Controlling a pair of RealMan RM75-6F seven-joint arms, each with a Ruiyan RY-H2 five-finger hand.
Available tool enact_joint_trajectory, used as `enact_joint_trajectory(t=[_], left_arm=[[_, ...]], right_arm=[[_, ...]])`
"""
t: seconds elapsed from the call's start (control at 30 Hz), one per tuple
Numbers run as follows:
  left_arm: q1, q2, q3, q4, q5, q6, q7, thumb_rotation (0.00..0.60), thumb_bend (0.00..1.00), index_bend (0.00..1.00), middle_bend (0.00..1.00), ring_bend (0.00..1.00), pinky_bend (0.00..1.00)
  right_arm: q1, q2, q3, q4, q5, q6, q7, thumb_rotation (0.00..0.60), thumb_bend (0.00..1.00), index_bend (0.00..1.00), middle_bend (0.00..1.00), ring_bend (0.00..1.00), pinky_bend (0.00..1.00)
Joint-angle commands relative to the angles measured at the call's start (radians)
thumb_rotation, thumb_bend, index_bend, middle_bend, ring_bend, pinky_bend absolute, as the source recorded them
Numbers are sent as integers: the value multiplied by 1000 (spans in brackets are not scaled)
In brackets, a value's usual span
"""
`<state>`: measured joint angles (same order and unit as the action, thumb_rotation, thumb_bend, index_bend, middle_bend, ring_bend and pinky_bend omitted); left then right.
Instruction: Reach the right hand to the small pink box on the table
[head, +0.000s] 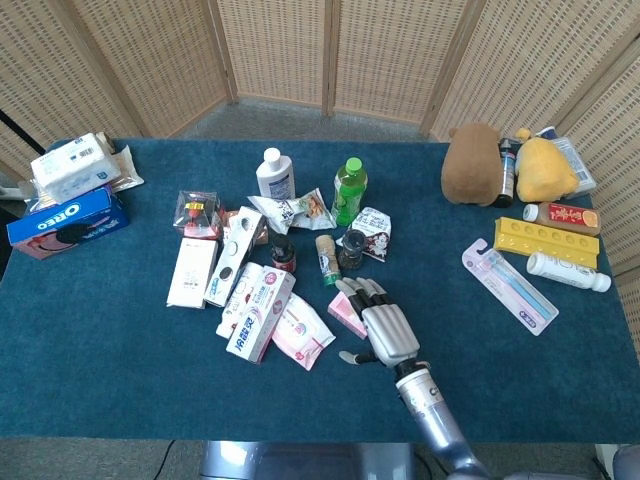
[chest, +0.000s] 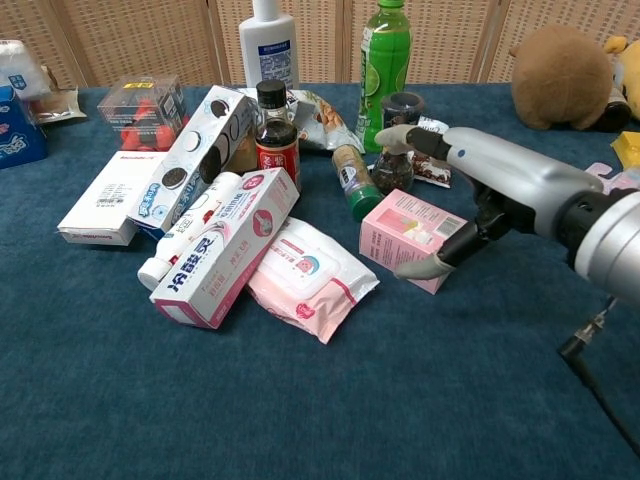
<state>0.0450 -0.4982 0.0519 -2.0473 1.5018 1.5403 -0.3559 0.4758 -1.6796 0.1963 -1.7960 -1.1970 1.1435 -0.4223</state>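
The small pink box lies flat on the blue table a little below the middle of the clutter, with the soft pink wipes packet just beside it at 9 o'clock, the green-capped spice jar near it at 11 o'clock and the dark pepper grinder at 12 o'clock. The right hand comes in from 5 o'clock and sits over the box's right half; in the head view it covers most of the box, leaving only a pink corner showing at 9 o'clock of the knuckles. Its fingers are apart and extended, holding nothing, and in the chest view the thumb hangs down in front of the box's near right edge, close enough that I cannot tell whether it touches. The upper fingers reach past the box's far side toward the grinder. Judged from this, the reach is nearly or fully done: the hand is at the box, and at most a slight lowering to settle onto the top face seems left. The left hand shows in neither view.
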Motion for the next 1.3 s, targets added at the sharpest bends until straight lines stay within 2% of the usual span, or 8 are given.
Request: enact_joint_trajectory(t=[0.03,0.8,0.87,0.93,1.0,1.1,1.2,1.3], left_arm=[[0,-1,-2,2,-8,-2,-2,600,0,0,0,0,0],[-5,-9,-8,3,-16,-24,15,600,0,0,0,0,0],[-6,-9,-8,3,-15,-27,14,600,0,0,0,0,0],[-6,-8,-8,3,-15,-27,12,600,0,0,0,0,0],[-5,-8,-9,4,-15,-25,9,600,0,0,0,0,0],[-4,-8,-10,5,-18,-24,10,600,0,0,0,0,0],[-3,-8,-9,2,-12,-25,11,600,0,0,0,0,0],[2,-3,-8,2,-5,-14,-2,600,0,0,0,0,0]], right_arm=[[22,-39,22,54,39,-10,4,600,0,0,0,0,0],[60,-118,19,259,97,-34,99,600,0,0,0,0,0],[60,-119,16,271,89,-44,130,600,0,0,0,0,105],[58,-119,13,281,76,-46,157,600,0,1,19,10,328],[54,-127,10,301,43,-27,186,600,0,151,275,235,603],[46,-141,9,324,1,9,227,600,0,465,664,645,888],[37,-146,6,343,-27,35,249,600,0,569,778,770,971],[29,-136,3,339,-39,46,265,600,0,581,788,778,977]])
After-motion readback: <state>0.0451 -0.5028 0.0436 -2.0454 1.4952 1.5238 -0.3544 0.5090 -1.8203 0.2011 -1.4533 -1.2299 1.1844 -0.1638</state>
